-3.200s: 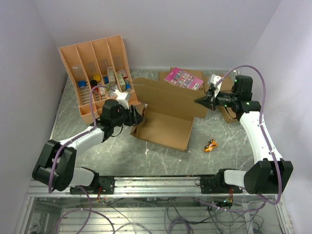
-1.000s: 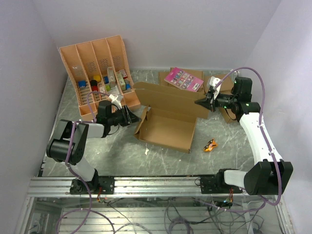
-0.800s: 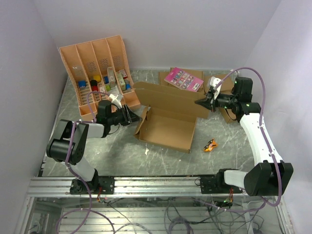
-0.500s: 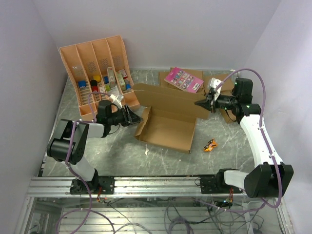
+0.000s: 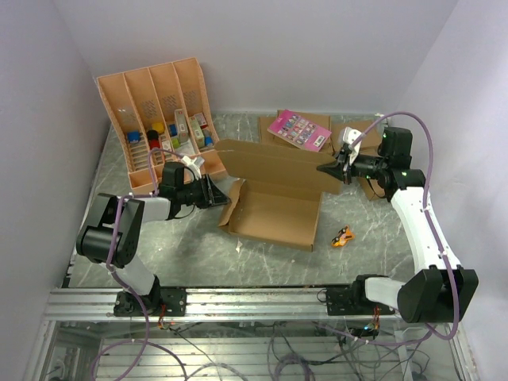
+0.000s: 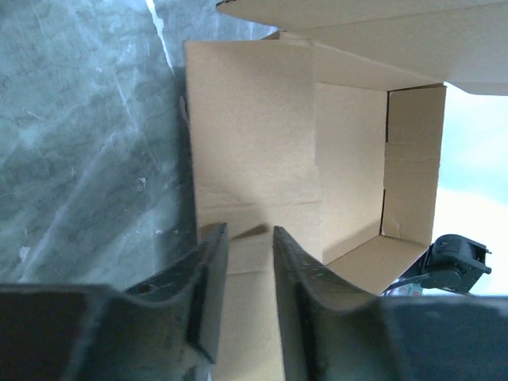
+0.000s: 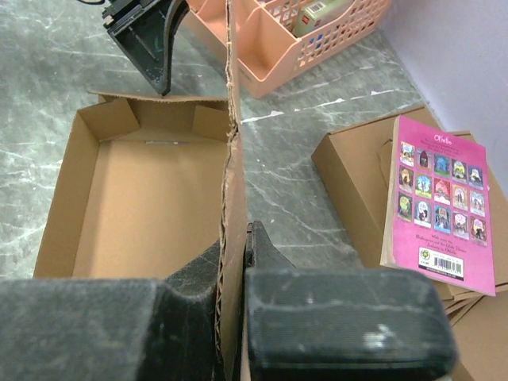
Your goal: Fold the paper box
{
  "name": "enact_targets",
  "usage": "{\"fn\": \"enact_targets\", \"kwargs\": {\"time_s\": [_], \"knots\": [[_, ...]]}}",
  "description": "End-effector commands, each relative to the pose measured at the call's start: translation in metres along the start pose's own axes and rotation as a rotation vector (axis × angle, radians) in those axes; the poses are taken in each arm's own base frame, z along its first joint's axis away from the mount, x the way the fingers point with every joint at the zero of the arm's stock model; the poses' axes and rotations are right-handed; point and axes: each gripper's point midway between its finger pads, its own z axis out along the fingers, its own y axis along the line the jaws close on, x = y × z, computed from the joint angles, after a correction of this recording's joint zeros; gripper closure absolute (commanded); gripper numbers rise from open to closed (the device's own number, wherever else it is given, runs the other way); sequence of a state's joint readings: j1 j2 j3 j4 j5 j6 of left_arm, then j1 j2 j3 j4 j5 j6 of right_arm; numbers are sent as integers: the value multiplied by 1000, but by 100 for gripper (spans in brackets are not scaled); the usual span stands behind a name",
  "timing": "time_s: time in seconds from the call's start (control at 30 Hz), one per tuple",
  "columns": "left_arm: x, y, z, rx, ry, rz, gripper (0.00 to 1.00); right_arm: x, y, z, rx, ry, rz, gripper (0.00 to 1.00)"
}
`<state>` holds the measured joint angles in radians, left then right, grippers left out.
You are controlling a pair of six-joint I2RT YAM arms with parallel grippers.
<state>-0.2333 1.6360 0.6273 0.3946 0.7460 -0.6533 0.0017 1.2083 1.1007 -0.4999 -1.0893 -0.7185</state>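
Observation:
The paper box [image 5: 274, 210] lies open at the table's middle as a shallow brown cardboard tray, with its long back panel [image 5: 278, 163] raised. My right gripper [image 5: 321, 168] is shut on that panel's right end; in the right wrist view the corrugated edge [image 7: 232, 151] runs between the pinched jaws [image 7: 240, 238]. My left gripper [image 5: 216, 193] sits low at the box's left end. Its jaws [image 6: 248, 234] stand apart over the end flap [image 6: 250, 262], whose flat face shows between them. The box's inside [image 6: 349, 159] is empty.
An orange-tan compartment tray [image 5: 155, 119] with small items leans at the back left. A pink booklet [image 5: 299, 128] lies on flat brown boxes [image 5: 333, 131] at the back right. A small orange object [image 5: 342, 236] lies right of the box. Walls close in on both sides.
The back panel has stayed raised. The left arm folded its elbow back, then its gripper sank onto the box's left end flap.

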Motion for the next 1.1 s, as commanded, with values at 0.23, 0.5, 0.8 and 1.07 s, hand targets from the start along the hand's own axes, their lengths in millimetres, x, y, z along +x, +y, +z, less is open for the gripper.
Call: {"fn": "enact_targets", "kwargs": {"time_s": [0.23, 0.5, 0.8, 1.07], "knots": [[1, 13, -2, -146, 51, 97, 77, -9, 8, -1, -18, -33, -21, 100], [10, 19, -4, -166, 58, 90, 61, -10, 9, -1, -17, -37, -22, 100], [13, 5, -3, -84, 49, 71, 40, -11, 10, -2, -18, -42, -24, 100], [22, -17, 2, 93, 45, 7, 39, -12, 12, -2, -22, -47, -22, 100]]}}
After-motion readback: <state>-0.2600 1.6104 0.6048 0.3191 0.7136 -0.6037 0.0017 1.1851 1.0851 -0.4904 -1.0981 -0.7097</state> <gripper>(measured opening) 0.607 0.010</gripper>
